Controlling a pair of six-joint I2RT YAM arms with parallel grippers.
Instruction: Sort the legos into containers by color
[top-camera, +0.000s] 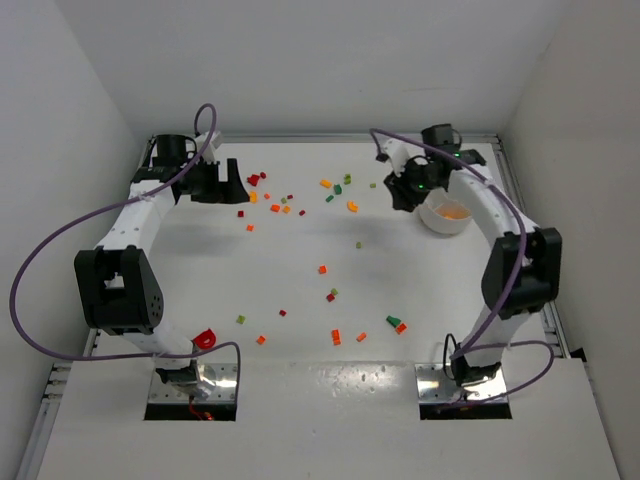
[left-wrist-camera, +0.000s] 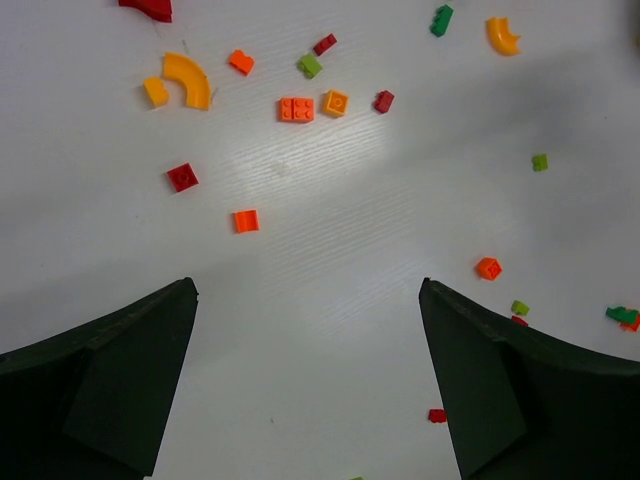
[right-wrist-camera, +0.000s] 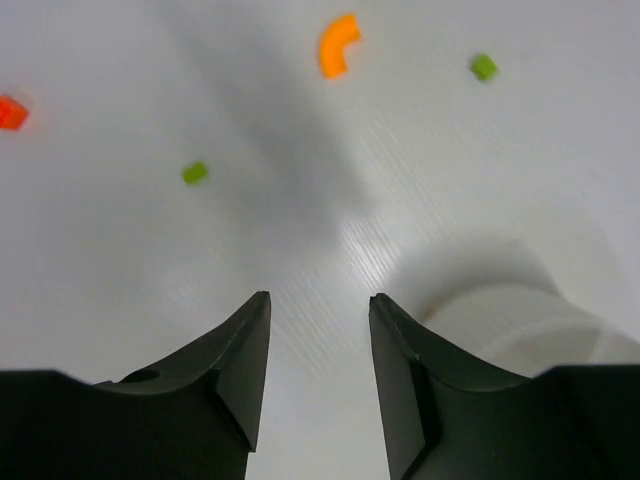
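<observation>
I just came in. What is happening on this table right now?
The job is sorting small legos by color into a white dish. Most bricks lie scattered on the table; only some orange pieces are in the dish. The left gripper is wide open above red and orange bricks at the far left, holding nothing. The right gripper hovers beside the dish, open and empty.

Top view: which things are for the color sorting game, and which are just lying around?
For the job: the scattered legos, the white dish, the left gripper, the right gripper.
Just there: the purple cables, the metal base plates.
</observation>
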